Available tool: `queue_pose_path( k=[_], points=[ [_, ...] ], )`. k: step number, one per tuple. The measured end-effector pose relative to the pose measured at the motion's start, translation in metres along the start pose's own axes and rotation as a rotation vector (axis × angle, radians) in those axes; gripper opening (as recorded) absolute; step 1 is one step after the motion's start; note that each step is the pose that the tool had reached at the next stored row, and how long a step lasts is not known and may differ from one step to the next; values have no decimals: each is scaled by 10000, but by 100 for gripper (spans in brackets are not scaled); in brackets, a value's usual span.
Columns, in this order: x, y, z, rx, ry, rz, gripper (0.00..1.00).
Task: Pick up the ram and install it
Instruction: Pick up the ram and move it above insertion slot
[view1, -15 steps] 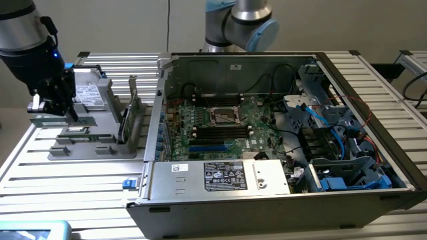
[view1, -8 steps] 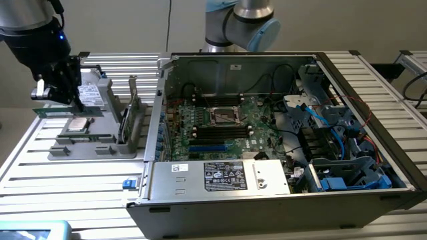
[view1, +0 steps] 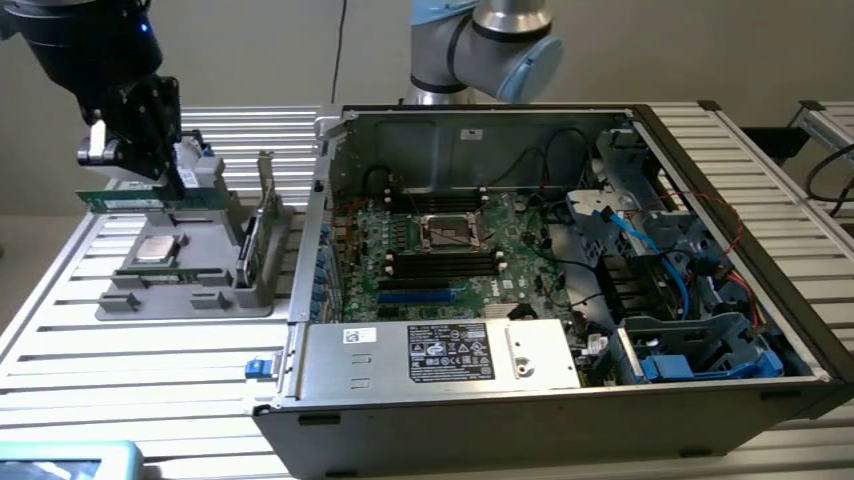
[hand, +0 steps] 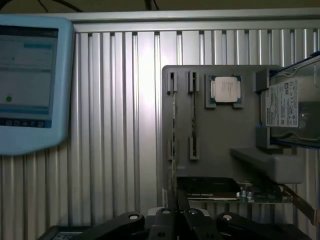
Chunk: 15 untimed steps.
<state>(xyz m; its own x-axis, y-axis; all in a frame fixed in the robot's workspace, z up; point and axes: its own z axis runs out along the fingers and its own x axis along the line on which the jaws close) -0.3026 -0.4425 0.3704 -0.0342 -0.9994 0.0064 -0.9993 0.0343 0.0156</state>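
My gripper (view1: 134, 183) hangs at the exterior view's upper left, shut on the ram (view1: 127, 202), a narrow green stick held level under its fingers. The ram is lifted high above the near end of the grey parts holder (view1: 187, 290). To the exterior view's right stands the open computer case (view1: 694, 400), with the motherboard's black memory slots (view1: 441, 262) near its middle, well away from the ram. In the wrist view the dark fingers (hand: 172, 220) look down on the same holder (hand: 220, 135) and its narrow slots.
A square silver processor chip (view1: 154, 250) (hand: 225, 90) lies in the holder, with a taller green expansion card (view1: 254, 240) (hand: 245, 194) at its edge. A hard drive (hand: 290, 105) sits beside it. A blue-framed tablet (hand: 30, 85) rests on the slatted table (view1: 147, 370).
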Motion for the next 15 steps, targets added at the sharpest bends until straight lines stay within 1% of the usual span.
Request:
queue_pose_path(
  k=[4,8,11,15],
  points=[
    [14,-168,-187,-7,-1,0,12],
    [20,-343,-363,-25,0,-1,12],
    [22,-475,-481,-46,1,0,12],
    [21,-650,-596,-79,0,0,12]
  ],
)
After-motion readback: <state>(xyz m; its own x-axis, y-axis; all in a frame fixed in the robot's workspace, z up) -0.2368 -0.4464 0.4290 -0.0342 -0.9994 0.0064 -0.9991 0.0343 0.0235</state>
